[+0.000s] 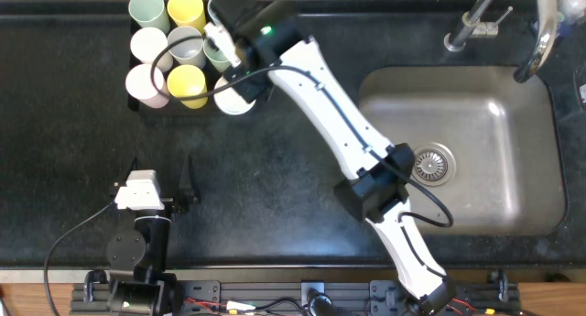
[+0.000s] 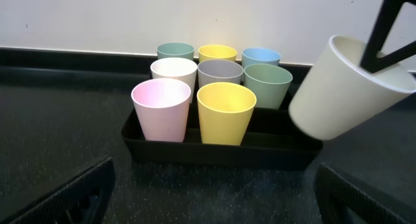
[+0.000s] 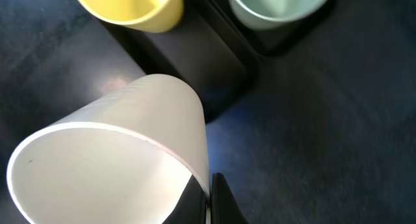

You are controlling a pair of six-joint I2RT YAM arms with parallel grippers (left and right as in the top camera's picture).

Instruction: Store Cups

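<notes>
Fingers (image 2: 382,26) of the right gripper (image 3: 209,199) are clamping the rim of a cream cup (image 2: 344,87), which is hanging tilted over the black tray's (image 2: 214,156) one free corner.
The grip is biting only on the thin rim wall, and the cup is leaning far off upright below the fingers, so I judge it could be slipping or swinging during any descent. Just past the fingers, a pale green cup (image 2: 268,84) and the front yellow cup (image 2: 225,113) are flanking the vacant slot. A tilted base could be catching a neighbour's rim or the tray wall, toppling cups, or landing outside on the counter (image 1: 275,169). The left gripper (image 1: 161,177) is sitting well apart from the tray, fingers spread wide and holding nothing.
</notes>
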